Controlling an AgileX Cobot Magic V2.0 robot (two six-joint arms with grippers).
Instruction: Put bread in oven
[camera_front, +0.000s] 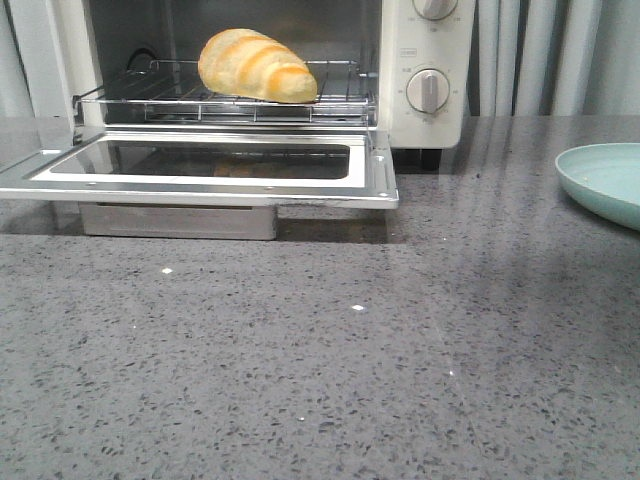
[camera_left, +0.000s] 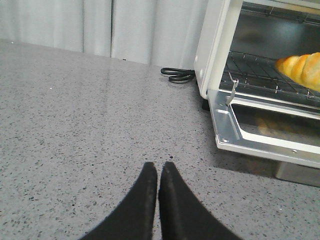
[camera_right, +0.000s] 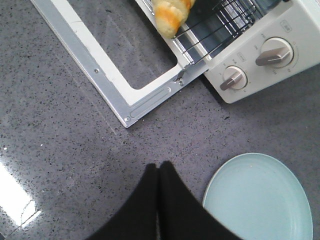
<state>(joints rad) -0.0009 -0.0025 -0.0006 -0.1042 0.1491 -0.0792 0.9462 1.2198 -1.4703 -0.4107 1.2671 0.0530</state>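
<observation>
The golden-yellow bread (camera_front: 256, 66) with cream stripes lies on the wire rack (camera_front: 230, 100) inside the cream-white oven (camera_front: 430, 110). The oven's glass door (camera_front: 200, 165) hangs open, flat toward me. The bread also shows in the left wrist view (camera_left: 301, 69) and the right wrist view (camera_right: 171, 15). My left gripper (camera_left: 158, 166) is shut and empty over bare counter left of the oven. My right gripper (camera_right: 158, 165) is shut and empty above the counter, beside the plate. Neither gripper shows in the front view.
A pale blue plate (camera_front: 608, 180) sits on the counter right of the oven; it also shows in the right wrist view (camera_right: 260, 200). A black power cord (camera_left: 177, 74) lies behind the oven's left side. Two knobs (camera_front: 428, 90) face front. Curtains hang behind.
</observation>
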